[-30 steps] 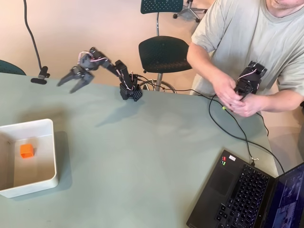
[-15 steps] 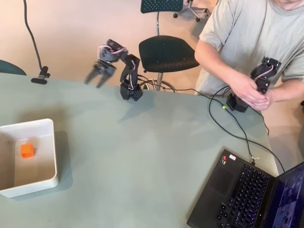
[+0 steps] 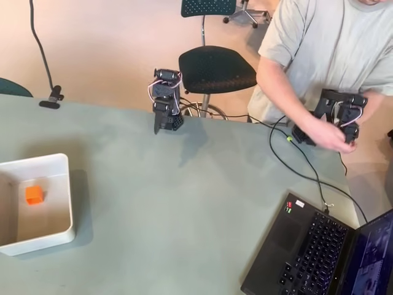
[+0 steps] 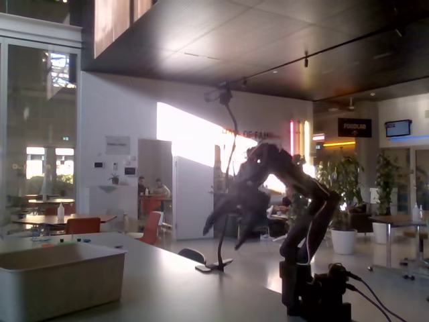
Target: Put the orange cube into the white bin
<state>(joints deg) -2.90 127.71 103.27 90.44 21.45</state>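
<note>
Pincer point(image 4: 224, 225) hangs apart and empty; cube point(image 3: 34, 195) sits in bin point(image 3: 64, 203), so fold clear of desk point(image 3: 184, 209).

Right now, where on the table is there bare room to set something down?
The widest free patch is mid-table, between the white bin at the left edge, the arm's base at the far edge and the laptop at the near right. The bin's floor is bare beside the orange cube. The right side is crowded: cable, laptop, a person's hands.
</note>
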